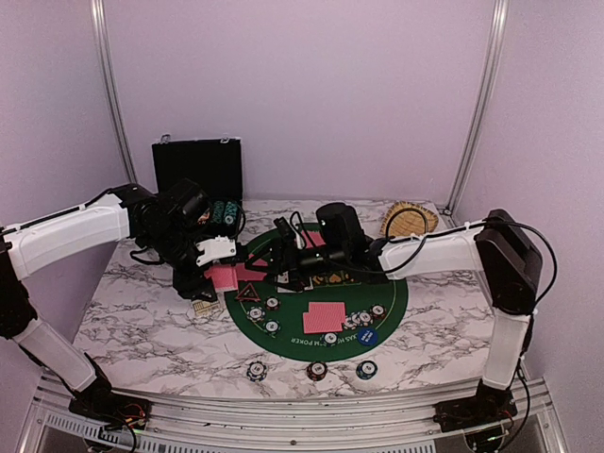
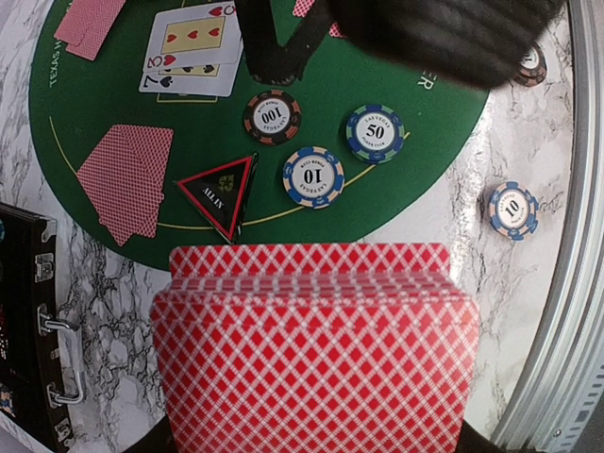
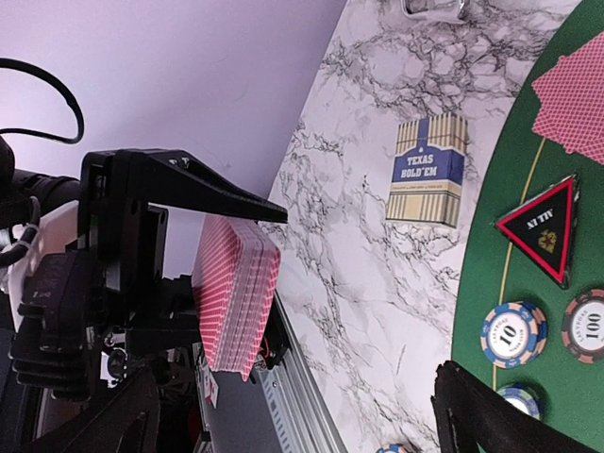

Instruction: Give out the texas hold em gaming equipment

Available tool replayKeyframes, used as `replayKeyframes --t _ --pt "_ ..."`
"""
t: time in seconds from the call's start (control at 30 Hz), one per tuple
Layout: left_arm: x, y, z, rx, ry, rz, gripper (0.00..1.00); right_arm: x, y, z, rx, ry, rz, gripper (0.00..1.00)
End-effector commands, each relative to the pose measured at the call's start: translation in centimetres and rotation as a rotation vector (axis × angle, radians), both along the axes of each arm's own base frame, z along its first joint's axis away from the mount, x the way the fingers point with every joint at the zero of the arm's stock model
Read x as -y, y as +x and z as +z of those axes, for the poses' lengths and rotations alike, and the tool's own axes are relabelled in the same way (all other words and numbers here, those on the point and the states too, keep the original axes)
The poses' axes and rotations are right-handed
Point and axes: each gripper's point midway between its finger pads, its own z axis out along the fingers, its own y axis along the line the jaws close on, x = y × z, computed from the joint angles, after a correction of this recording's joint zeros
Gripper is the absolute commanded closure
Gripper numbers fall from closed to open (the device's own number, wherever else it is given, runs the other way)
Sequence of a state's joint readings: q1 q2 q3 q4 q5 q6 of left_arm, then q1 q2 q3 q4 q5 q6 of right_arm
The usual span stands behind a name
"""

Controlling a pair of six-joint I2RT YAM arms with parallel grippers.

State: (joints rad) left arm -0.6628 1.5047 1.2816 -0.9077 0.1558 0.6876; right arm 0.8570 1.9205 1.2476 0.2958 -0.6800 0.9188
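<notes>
My left gripper point(image 1: 217, 270) is shut on a thick deck of red-backed playing cards point(image 2: 316, 349), held above the marble at the left edge of the green mat point(image 1: 392, 302). My right gripper point(image 1: 286, 260) hangs open over the mat's left part, facing the deck point(image 3: 236, 297), with nothing between its fingers. On the mat lie a red-black triangle marker point(image 2: 219, 193), striped chips marked 100 point(image 2: 272, 116), 10 point(image 2: 312, 176) and 50 point(image 2: 375, 132), face-up cards point(image 2: 193, 52) and face-down red-backed cards point(image 2: 127, 179). A blue button point(image 1: 368, 336) sits at the mat's near edge.
An open black chip case point(image 1: 198, 170) stands at the back left, a wicker basket point(image 1: 409, 219) at the back right. A Texas Hold'em card box point(image 3: 429, 170) lies on the marble left of the mat. Three chips point(image 1: 316, 370) sit along the table's near edge.
</notes>
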Motion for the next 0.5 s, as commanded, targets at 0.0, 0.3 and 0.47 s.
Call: replayKeyframes --t 0.0,0.3,0.47 --pt "0.4 0.7 1.2 0.011 -0.021 0.016 0.98 -2.0 -0.3 2.2 -0.028 0.093 0.019 0.01" --pt "0.8 0.4 0.9 -0.013 -0.035 0.014 0.98 -3.0 -1.1 1.7 -0.091 0.132 0.05 0.03" --pt "0.9 0.4 1.1 -0.016 -0.044 0.016 0.98 -3.8 -1.2 1.4 -0.112 0.146 0.065 0.04"
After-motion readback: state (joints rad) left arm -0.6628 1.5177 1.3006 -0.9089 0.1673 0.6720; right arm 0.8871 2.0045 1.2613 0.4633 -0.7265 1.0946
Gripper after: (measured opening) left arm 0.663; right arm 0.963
